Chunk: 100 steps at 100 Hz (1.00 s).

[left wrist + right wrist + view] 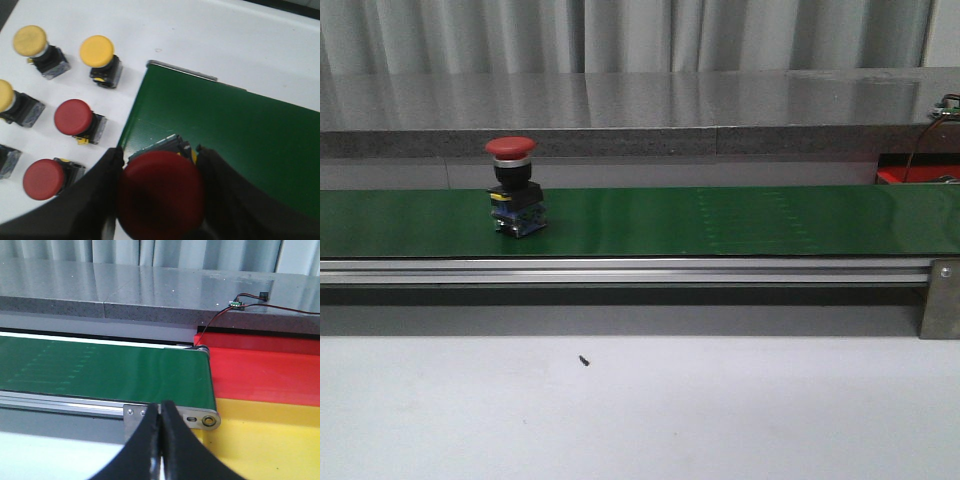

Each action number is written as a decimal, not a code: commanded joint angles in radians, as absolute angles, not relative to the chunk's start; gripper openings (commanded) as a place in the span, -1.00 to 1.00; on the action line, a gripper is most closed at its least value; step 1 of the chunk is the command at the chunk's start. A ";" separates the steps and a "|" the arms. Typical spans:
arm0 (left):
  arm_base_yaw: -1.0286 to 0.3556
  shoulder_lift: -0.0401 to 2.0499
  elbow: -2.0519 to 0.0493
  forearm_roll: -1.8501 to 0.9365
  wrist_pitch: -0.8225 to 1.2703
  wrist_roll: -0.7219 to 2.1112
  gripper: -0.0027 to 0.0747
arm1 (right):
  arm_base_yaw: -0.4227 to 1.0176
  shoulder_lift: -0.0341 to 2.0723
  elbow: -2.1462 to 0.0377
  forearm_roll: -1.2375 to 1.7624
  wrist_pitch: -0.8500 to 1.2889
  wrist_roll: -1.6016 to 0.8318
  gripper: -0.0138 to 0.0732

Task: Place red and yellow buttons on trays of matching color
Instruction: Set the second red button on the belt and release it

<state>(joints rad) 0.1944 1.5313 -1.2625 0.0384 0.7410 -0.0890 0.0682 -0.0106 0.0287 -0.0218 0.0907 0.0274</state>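
I see the long green belt [720,220] on the white bench [640,420]. A red tray [265,367] and a yellow tray [260,440] sit at its end. One red button [515,190] stands on the belt. My left jaws grip another red button [160,195]. My right jaws are pressed together, holding nothing.
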 commanded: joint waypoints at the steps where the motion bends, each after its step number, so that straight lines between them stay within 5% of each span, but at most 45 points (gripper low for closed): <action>1: 0.160 1.534 -1.296 0.035 0.691 -0.086 -0.88 | 0.061 -0.027 0.011 -0.030 0.010 0.025 -0.90; 47: 0.134 1.659 -1.298 0.000 0.691 -0.037 -0.72 | 0.061 -0.027 0.011 -0.030 0.010 0.025 -0.90; 56: 0.134 1.665 -1.298 -0.008 0.691 -0.037 -0.50 | 0.061 -0.027 0.011 -0.030 0.010 0.025 -0.90; 81: 0.134 1.669 -1.313 -0.011 0.691 -0.033 0.50 | 0.061 -0.027 0.011 -0.030 0.010 0.025 -0.90; 100: 0.134 1.643 -1.367 -0.051 0.706 -0.016 0.59 | 0.061 -0.027 0.011 -0.030 0.010 0.025 -0.90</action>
